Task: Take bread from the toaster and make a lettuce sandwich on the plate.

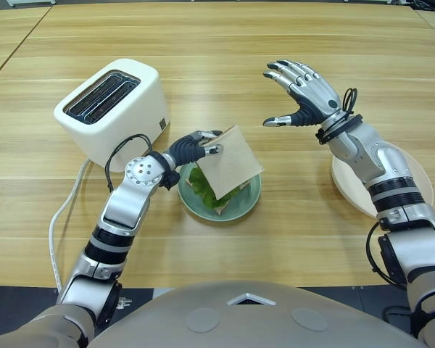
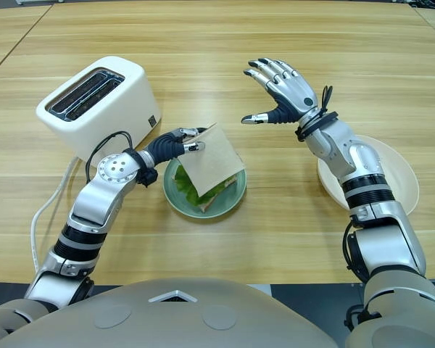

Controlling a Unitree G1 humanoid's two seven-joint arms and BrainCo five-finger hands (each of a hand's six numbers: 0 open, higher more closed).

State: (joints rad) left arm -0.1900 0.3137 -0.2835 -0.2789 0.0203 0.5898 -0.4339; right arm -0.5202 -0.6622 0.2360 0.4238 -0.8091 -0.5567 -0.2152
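Left hand pinching bread slice by its corner, holding it tilted over green plate. Lettuce lying on green plate under slice (second bread piece peeking out below). Toaster sitting on surface, just behind left hand. Right hand hanging in air, fingers spread wide, holding nothing, beyond white plate.
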